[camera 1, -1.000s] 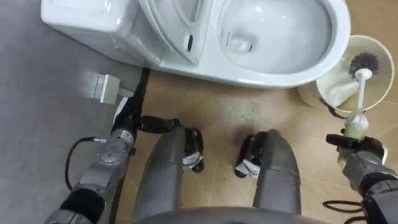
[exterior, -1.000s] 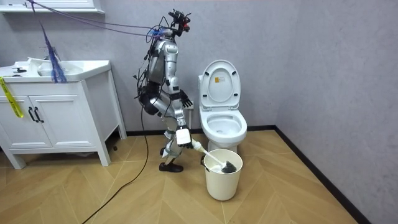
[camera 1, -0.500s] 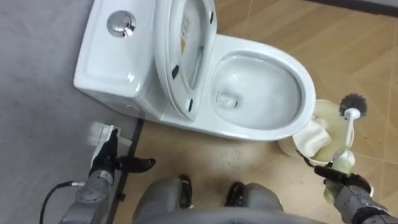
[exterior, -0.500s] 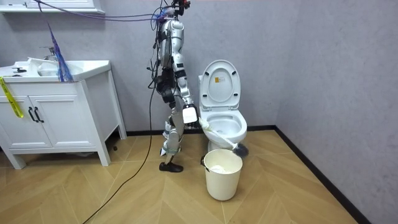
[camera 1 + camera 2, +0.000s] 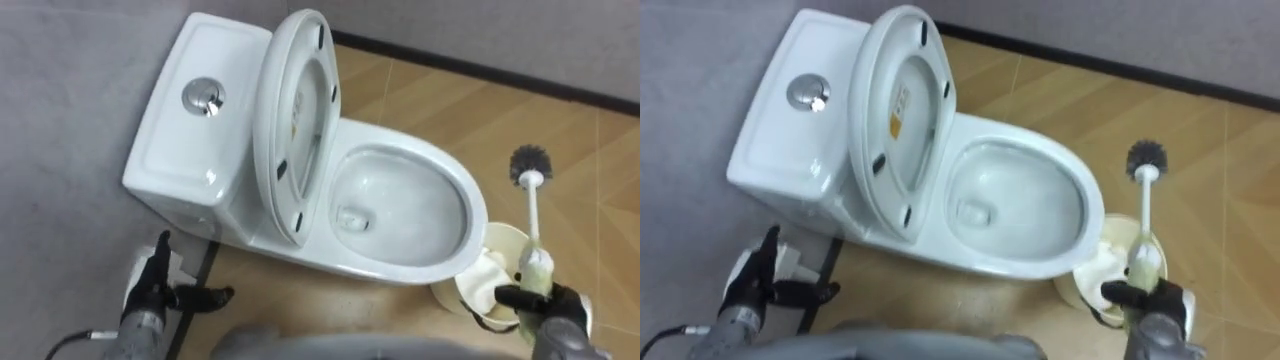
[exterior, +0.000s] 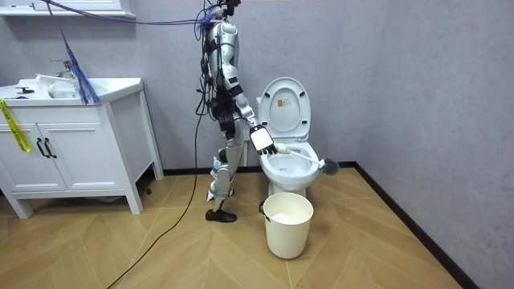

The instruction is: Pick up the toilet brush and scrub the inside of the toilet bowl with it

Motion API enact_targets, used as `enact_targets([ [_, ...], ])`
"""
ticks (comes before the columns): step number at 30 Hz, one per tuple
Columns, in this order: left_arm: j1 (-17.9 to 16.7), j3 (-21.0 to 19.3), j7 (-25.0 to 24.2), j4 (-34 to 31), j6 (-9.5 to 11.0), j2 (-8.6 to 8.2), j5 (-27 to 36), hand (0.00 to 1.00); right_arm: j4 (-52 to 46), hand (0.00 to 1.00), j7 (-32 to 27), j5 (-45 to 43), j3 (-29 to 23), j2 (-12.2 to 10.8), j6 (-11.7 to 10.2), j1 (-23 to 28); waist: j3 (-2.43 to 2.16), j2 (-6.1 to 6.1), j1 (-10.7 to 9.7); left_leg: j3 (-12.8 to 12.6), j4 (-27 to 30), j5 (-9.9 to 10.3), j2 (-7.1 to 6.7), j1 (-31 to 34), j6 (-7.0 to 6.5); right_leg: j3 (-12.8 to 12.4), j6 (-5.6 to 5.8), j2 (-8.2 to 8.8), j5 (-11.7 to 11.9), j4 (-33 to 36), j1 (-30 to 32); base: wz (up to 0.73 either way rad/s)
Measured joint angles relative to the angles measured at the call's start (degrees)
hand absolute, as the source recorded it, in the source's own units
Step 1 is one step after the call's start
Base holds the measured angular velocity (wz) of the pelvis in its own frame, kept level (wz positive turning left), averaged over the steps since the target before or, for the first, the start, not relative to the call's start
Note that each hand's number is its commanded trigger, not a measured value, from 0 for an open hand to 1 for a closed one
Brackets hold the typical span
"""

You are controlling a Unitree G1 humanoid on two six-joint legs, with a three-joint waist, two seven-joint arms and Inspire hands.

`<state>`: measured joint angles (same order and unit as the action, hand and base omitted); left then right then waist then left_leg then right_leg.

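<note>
The toilet brush (image 5: 533, 215), a white stem with a dark bristle head, sits in the right hand's (image 5: 556, 312) curled fingers. Its head is clear of the toilet bowl (image 5: 468, 215) rim, over open wooden floor (image 5: 570, 120), with a cream bin (image 5: 498, 242) beside the hand. The left hand (image 5: 150, 290) is loosely spread below the cistern (image 5: 190, 130).

Count: 1 toilet (image 5: 398, 272), with 1 round flush button (image 5: 203, 96) on top. 1 toilet brush (image 5: 533, 215), right of the toilet. 1 white bucket (image 6: 287, 229) on the floor (image 6: 361, 241), near right. 1 white vanity cabinet (image 6: 112, 120) at the room view's left, with 2 doors (image 6: 72, 156).
</note>
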<state>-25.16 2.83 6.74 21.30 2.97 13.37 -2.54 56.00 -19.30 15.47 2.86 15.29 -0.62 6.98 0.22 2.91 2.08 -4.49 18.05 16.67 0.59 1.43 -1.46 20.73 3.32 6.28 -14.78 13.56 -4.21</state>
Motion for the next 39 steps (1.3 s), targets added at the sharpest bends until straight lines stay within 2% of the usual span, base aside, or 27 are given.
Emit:
enact_targets([
  [3,-0.93,-1.94,0.03,-4.05,0.20,-0.32,-5.05,0.00,-0.02,1.00,0.13,-6.50,0.15,-0.11,-0.77,0.34,-0.01,0.03,0.85,0.42,-0.54,-0.01,-0.02,-1.04,0.02,-0.04,0.00,-0.07,0.00,-0.03,-0.98,0.05],
  [5,-0.71,-4.17,0.52,-5.18,0.59,-1.41,-9.90,0.00,0.41,1.00,0.29,-11.47,0.14,-0.12,-1.28,0.47,0.04,0.07,1.40,1.23,-0.57,-0.01,-0.18,-1.18,0.02,0.10,0.00,-0.08,0.00,-0.10,-1.66,0.11],
  [9,-1.07,-5.15,2.69,-8.25,0.95,-2.75,-14.70,0.00,1.80,1.00,0.85,-17.38,0.03,-0.42,-1.43,0.93,0.10,0.19,2.07,2.03,-0.68,-0.01,-0.49,-1.88,0.02,0.42,0.02,-0.14,0.01,-1.17,-3.06,0.20],
  [11,-1.06,-5.69,3.87,-11.00,0.84,-3.68,-18.86,0.00,3.10,1.00,1.35,-20.36,0.34,-1.06,-2.66,0.55,0.25,0.27,3.33,2.22,-0.69,-0.01,-0.43,-1.69,0.03,0.34,0.04,-0.30,0.03,-1.69,-3.16,0.07],
  [15,-1.06,-7.77,4.07,-16.22,0.83,-3.68,-23.52,0.00,5.57,1.00,2.02,-23.37,0.30,-1.92,-5.21,-0.24,0.39,0.50,3.20,3.51,-0.63,-0.21,-0.50,-0.70,0.37,0.08,0.04,-0.54,0.03,-2.15,-3.15,0.25],
  [16,-0.90,-7.80,4.50,-19.84,0.97,-3.68,-24.24,0.00,7.08,1.00,2.35,-24.26,0.24,-1.92,-6.05,-0.96,0.38,0.48,3.11,3.71,-0.60,-0.25,-0.53,-0.59,0.44,-0.24,0.03,-0.63,0.03,-2.16,-3.19,0.12],
  [18,0.50,-6.99,6.50,-24.80,3.01,-3.67,-24.63,0.00,8.98,1.00,2.48,-24.78,0.36,-1.92,-6.70,-1.85,0.36,0.43,3.15,3.64,-0.63,-0.29,-0.57,-0.59,0.51,-0.25,0.04,-0.64,0.03,-2.16,-3.23,0.01],
  [19,2.31,-6.54,8.28,-26.13,5.44,-3.65,-24.64,0.00,9.89,1.00,2.71,-24.81,0.41,-1.92,-7.04,-2.26,0.34,0.32,3.22,3.46,-0.73,-0.35,-0.58,-0.70,0.58,-0.26,0.04,-0.63,0.03,-2.14,-3.18,-0.15],
  [20,3.58,-5.92,9.96,-26.32,7.06,-3.53,-24.68,0.00,10.98,1.00,2.95,-24.82,0.39,-1.92,-7.50,-2.66,0.19,0.08,3.10,3.32,-0.91,-0.39,-0.56,-0.92,0.62,-0.20,0.04,-0.60,0.03,-2.14,-3.15,-0.15],
  [21,4.11,-5.58,10.55,-26.32,7.41,-3.44,-24.72,0.00,11.19,1.00,3.01,-24.83,0.38,-1.92,-7.58,-2.65,0.12,-0.03,2.98,3.33,-0.91,-0.39,-0.57,-0.98,0.62,-0.13,0.04,-0.59,0.03,-2.14,-3.18,-0.12],
  [22,5.19,-4.86,11.25,-26.36,7.50,-3.25,-25.33,0.00,11.66,1.00,3.07,-25.04,0.35,-1.92,-7.58,-2.47,0.05,-0.10,2.61,3.35,-0.91,-0.39,-0.59,-1.06,0.62,-0.12,0.04,-0.58,0.03,-2.14,-3.21,-0.07],
  [26,5.36,-3.15,11.76,-26.11,7.36,-3.26,-27.32,0.00,12.99,1.00,3.43,-25.80,0.30,-1.92,-7.44,-1.41,-0.05,-0.28,2.33,3.36,-0.90,-0.45,-0.87,-0.87,0.70,-0.14,0.04,-0.58,0.02,-1.96,-2.58,-0.08],
  [31,5.94,-1.98,11.84,-25.05,7.31,-3.17,-28.47,0.00,15.34,1.00,3.85,-26.06,0.30,-1.90,-7.50,-2.33,-0.04,-0.27,2.25,3.50,-0.90,-0.45,-0.48,-0.09,0.70,-0.49,0.01,-0.60,0.04,-1.94,-1.67,-0.04],
  [33,6.44,-1.55,11.83,-24.48,7.27,-3.00,-28.48,0.00,15.74,1.00,3.85,-26.06,0.30,-1.82,-7.32,-2.76,0.09,-0.47,2.24,3.50,-0.90,-0.45,-0.48,0.05,0.70,-1.38,0.01,-0.61,0.04,-1.88,-1.34,-0.09],
  [36,7.15,-0.43,11.87,-23.99,7.25,-2.78,-28.48,0.00,15.84,1.00,3.87,-26.68,0.35,-1.55,-7.49,-3.79,0.01,-1.11,2.15,3.76,-0.63,-0.45,-0.50,1.49,0.70,-2.02,-0.02,-0.59,0.06,-1.59,0.36,-0.10],
  [37,7.62,0.16,11.89,-23.28,7.25,-2.53,-28.45,0.00,16.40,1.00,3.85,-27.10,0.36,-1.26,-7.54,-4.79,-0.09,-1.67,1.67,3.87,-0.67,-0.46,-0.42,2.26,0.70,-1.98,-0.02,-0.58,0.05,-1.01,1.54,-0.13],
  [38,8.18,0.87,12.02,-22.07,7.25,-2.52,-28.49,0.00,18.01,1.00,3.75,-27.44,0.39,-0.98,-7.80,-6.07,0.32,-2.69,1.48,5.80,-1.03,-0.65,-0.17,2.36,0.56,-1.81,-0.14,-0.49,-0.04,2.25,3.71,-0.24],
  [39,8.65,1.89,12.33,-21.01,7.24,-2.53,-28.44,0.00,18.93,1.00,3.70,-27.56,0.47,-0.82,-8.07,-6.94,0.51,-3.45,1.69,8.50,-1.39,-0.80,0.05,2.19,0.55,-1.70,-0.73,-0.46,-0.52,5.10,5.94,-0.68],
])
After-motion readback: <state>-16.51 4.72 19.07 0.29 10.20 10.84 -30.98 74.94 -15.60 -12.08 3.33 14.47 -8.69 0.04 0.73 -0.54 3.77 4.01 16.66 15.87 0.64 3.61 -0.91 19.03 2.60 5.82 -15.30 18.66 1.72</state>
